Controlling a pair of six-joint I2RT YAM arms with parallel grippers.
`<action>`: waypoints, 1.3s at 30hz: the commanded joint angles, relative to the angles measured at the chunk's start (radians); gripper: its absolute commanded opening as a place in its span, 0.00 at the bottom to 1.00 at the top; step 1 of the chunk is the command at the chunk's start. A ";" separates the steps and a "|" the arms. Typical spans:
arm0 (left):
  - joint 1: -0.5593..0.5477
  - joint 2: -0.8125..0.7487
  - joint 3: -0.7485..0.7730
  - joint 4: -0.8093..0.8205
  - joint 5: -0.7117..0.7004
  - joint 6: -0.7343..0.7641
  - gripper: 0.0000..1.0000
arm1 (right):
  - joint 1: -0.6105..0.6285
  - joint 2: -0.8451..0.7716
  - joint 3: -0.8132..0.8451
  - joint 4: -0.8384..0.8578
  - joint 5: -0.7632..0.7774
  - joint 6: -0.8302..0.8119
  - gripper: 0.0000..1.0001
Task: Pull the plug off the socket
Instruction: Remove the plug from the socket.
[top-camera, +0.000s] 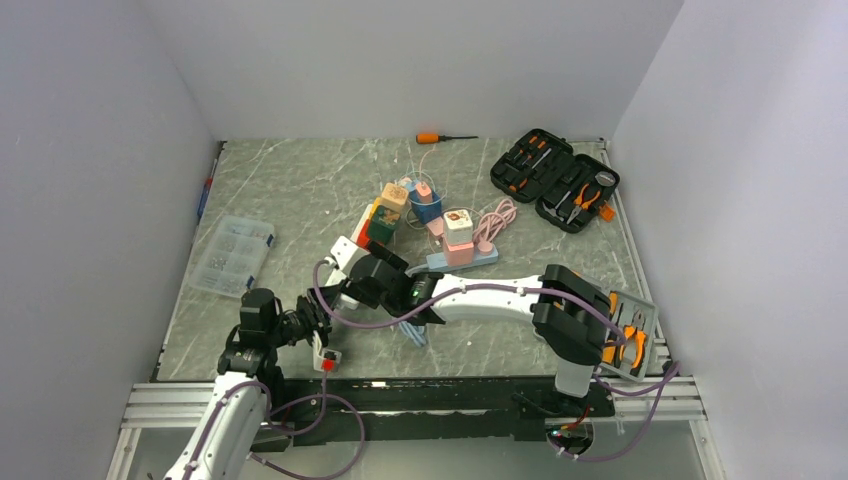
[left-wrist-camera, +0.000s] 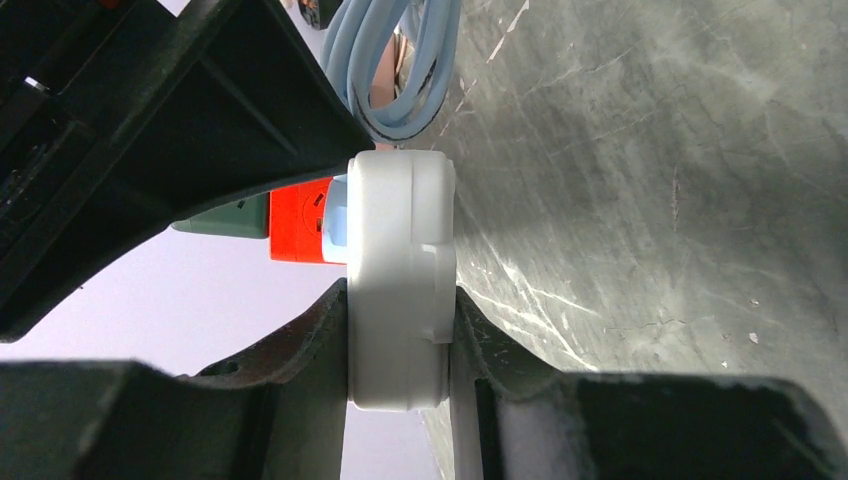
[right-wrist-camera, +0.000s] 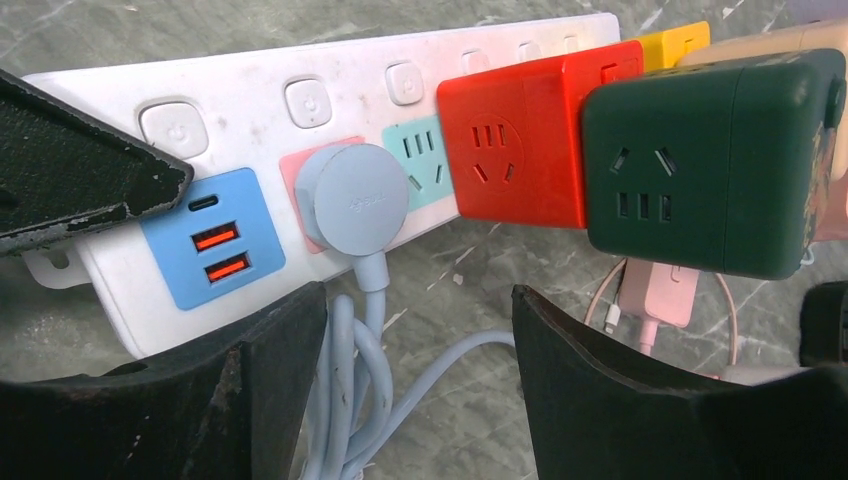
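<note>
3 plain white walls (top-camera: 420, 60), grey marbled tabletop (top-camera: 300, 190), possibly stone

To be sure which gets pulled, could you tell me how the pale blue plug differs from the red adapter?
The pale blue plug is round and flat; the red adapter is a cube. The pale blue plug trails a cable; the red adapter shows none, but has socket holes in its face. Both sit in the white power strip.
</note>
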 joint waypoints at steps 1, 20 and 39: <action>0.003 -0.006 0.065 0.013 0.019 -0.031 0.00 | 0.029 -0.015 -0.013 -0.027 -0.135 -0.005 0.73; 0.003 -0.015 0.075 -0.011 0.020 -0.022 0.00 | 0.033 0.068 -0.023 0.062 0.037 -0.040 0.80; 0.003 -0.029 0.072 -0.074 0.023 0.011 0.00 | 0.025 0.110 0.020 0.327 0.277 -0.155 0.65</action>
